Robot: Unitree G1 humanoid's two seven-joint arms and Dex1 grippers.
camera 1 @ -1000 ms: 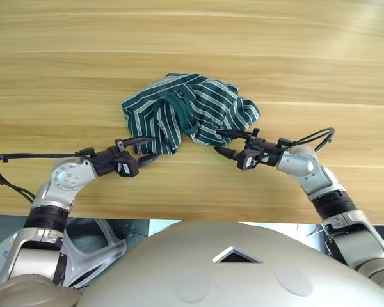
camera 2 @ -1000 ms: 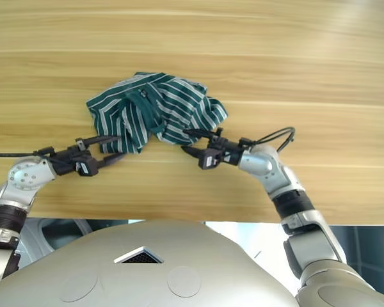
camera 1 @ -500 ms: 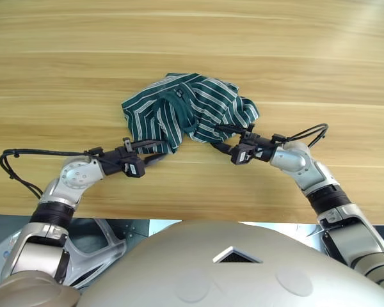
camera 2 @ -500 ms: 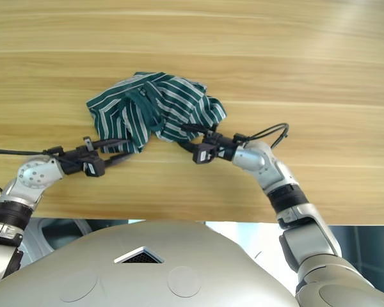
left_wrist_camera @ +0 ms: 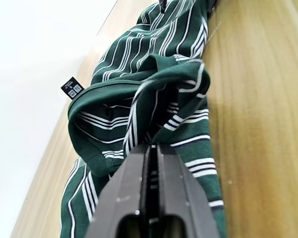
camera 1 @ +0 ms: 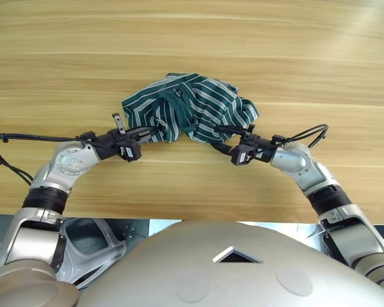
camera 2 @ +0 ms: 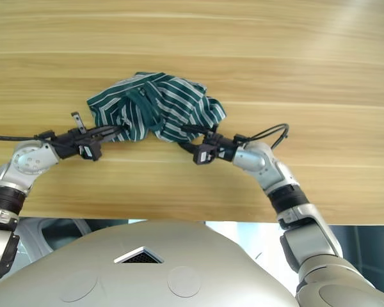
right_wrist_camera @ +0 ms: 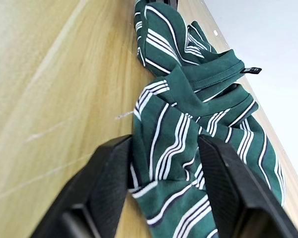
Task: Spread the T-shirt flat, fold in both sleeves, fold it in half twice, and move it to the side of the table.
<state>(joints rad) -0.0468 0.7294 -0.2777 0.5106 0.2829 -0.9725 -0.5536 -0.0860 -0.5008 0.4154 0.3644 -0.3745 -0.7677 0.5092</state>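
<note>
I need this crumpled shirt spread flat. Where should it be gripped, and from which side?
Grip the T-shirt by its near edge, one hand toward each end, coming in low over the table from the robot's side. Loose folds lie there, facing the hands: the left hand is shut on one, the right hand open astride another.

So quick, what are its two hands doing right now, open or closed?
Left gripper: closed, pinching the edge of the T-shirt.
Right gripper: open, straddling a fold of the T-shirt.
</note>
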